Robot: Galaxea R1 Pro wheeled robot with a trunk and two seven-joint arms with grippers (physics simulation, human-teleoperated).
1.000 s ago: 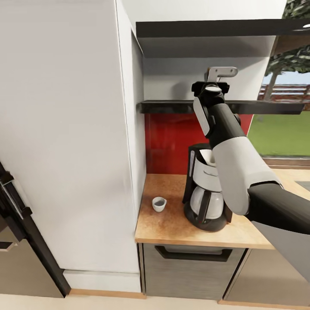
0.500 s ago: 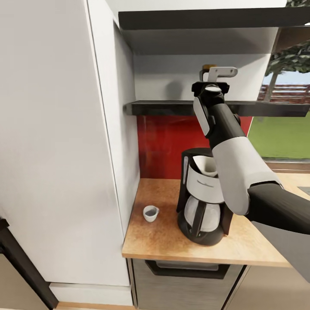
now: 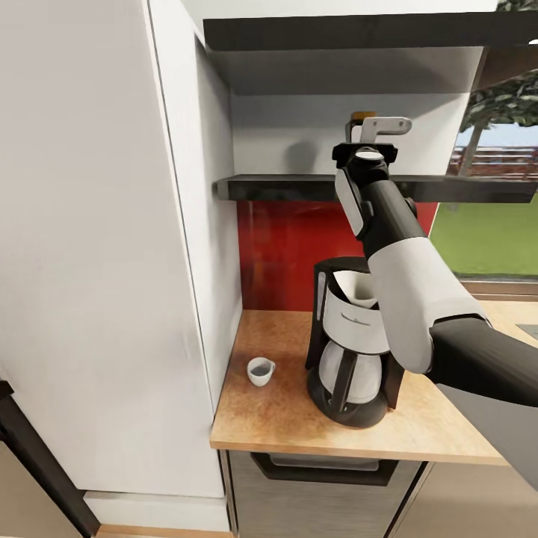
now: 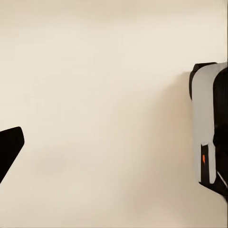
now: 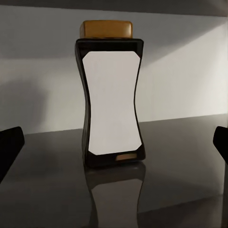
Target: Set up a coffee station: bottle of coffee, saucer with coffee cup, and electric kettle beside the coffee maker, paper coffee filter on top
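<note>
The bottle of coffee (image 5: 113, 95) stands upright on the dark kitchen shelf (image 3: 299, 187); it is dark with a white label and a gold cap (image 3: 364, 116). My right gripper (image 3: 377, 128) is raised to shelf height just in front of it and is open, its fingertips (image 5: 9, 148) apart on either side, short of the bottle. The black and white coffee maker (image 3: 347, 359) stands on the wooden countertop (image 3: 276, 418) with a paper filter (image 3: 357, 288) in its top. A small white coffee cup (image 3: 259, 370) sits on the counter to its left. My left gripper's dark fingertip (image 4: 9, 148) hangs over beige floor.
A tall white cabinet (image 3: 97, 246) walls off the counter's left side. A red backsplash (image 3: 276, 254) runs behind the coffee maker, and a second shelf (image 3: 344, 33) lies above the bottle. A window (image 3: 493, 187) is at the right. My right forearm (image 3: 411, 284) crosses above the coffee maker.
The whole head view shifted during the first half second, so the camera moved; the counter now sits further left in the picture. The bottle's gold cap has appeared behind my right gripper.
</note>
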